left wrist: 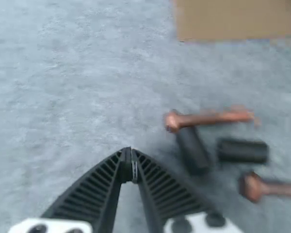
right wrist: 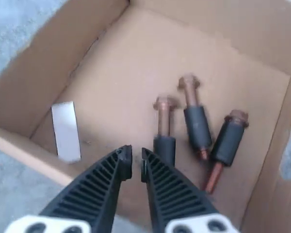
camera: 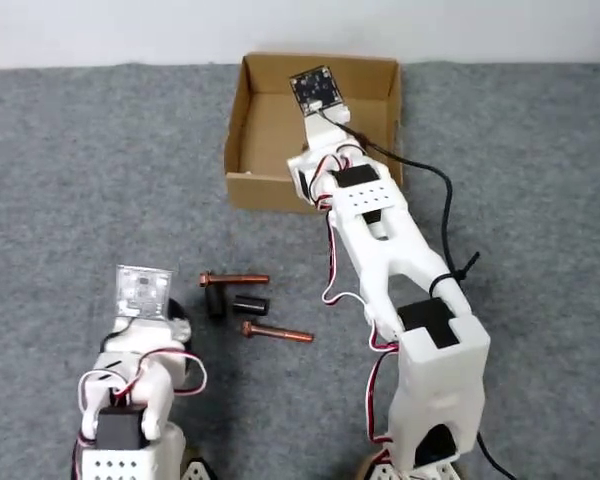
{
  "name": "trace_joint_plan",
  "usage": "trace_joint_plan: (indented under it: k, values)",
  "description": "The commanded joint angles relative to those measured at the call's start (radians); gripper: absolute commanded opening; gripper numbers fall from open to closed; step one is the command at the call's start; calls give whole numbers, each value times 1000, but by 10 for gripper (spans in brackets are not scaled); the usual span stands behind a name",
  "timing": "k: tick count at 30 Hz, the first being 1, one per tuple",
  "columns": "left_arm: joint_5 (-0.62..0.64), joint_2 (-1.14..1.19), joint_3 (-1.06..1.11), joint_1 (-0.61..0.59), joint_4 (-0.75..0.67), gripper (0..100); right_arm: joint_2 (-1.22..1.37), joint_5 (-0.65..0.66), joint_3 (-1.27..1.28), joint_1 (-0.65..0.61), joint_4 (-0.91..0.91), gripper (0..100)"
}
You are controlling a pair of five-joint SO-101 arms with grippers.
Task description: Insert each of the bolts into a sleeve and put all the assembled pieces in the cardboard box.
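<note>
1. Fingers of the left gripper (left wrist: 131, 165) are squeezed shut on nothing in the left wrist view. Near them, on the grey table (left wrist: 63, 73), lie two bolts (left wrist: 208, 118) and two sleeves (left wrist: 242, 150), not joined yet.
2. In the right wrist view, the right gripper (right wrist: 136, 158) hangs over the cardboard box (right wrist: 48, 63). Its fingers are a tiny bit apart and hold nothing. Three joined pieces (right wrist: 194, 124) lie on the box floor.
3. In the high view, the box sits by the table's far edge. The loose parts lie nearer the front edge. I think three pieces are done and two are left.

Box (camera: 242, 130) opening is overhung by the right arm (camera: 380, 230), so entry from above is obstructed there. Three assembled pieces (right wrist: 196, 121) are clustered on one side of the box floor; the other side is bare. On the carpet (camera: 60, 180), bolts (camera: 235, 280) and sleeves (camera: 250, 304) are crowded together, with open carpet around the cluster.
</note>
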Motion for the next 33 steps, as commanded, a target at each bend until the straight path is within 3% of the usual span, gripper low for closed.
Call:
trace_joint_plan:
  k: [1, 10, 15, 21, 28, 33]
  values:
    - [-9, -5, -8, -95, -66, 6, -134, -78, -54, -33, 102, 8]
    - [-15, -5, -8, -163, -71, 7, -314, -109, -52, -140, 455, 8]
    - [-163, -3, -8, -181, -69, 7, -329, -103, -52, -205, 641, 8]
    - [-169, -3, -8, -181, -68, 7, -326, 103, -14, -272, 791, 8]
    - [-167, -3, -8, -181, -66, 7, -305, 216, 129, -372, 722, 17]
    - [-167, -3, -8, -181, -66, 7, -173, 213, 103, -414, 711, 158]
